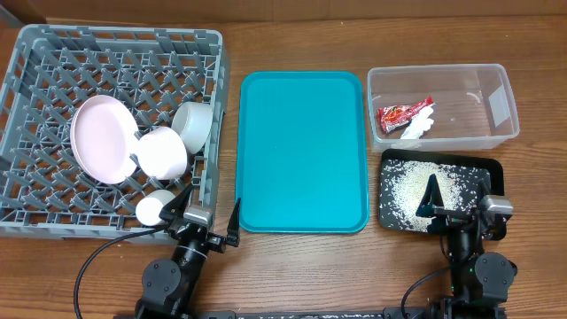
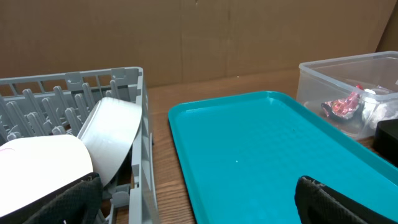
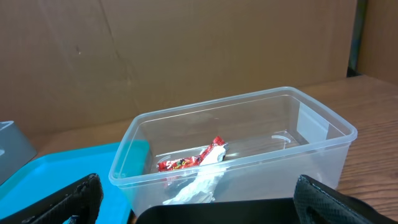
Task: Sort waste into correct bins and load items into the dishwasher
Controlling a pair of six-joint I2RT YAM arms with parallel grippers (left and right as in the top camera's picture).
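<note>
Nearest us, both arms sit low at the front edge of the surface. The left hand is released, fingers spread and empty, by the dish rack corner. The right hand is just as wide and empty, over the near end of the black tray. That tray holds the rice grains, apart from the dry waste. Just past the left hand, the cup lies in the rack's front row. Further in, two bowls tilt on the pegs and the plate leans beside them, propped to drain, we'd judge. The teal tray carries nothing we can see. Farthest right, the clear tub holds the red wrapper and the paper scrap. We cannot spot the chopsticks.
</note>
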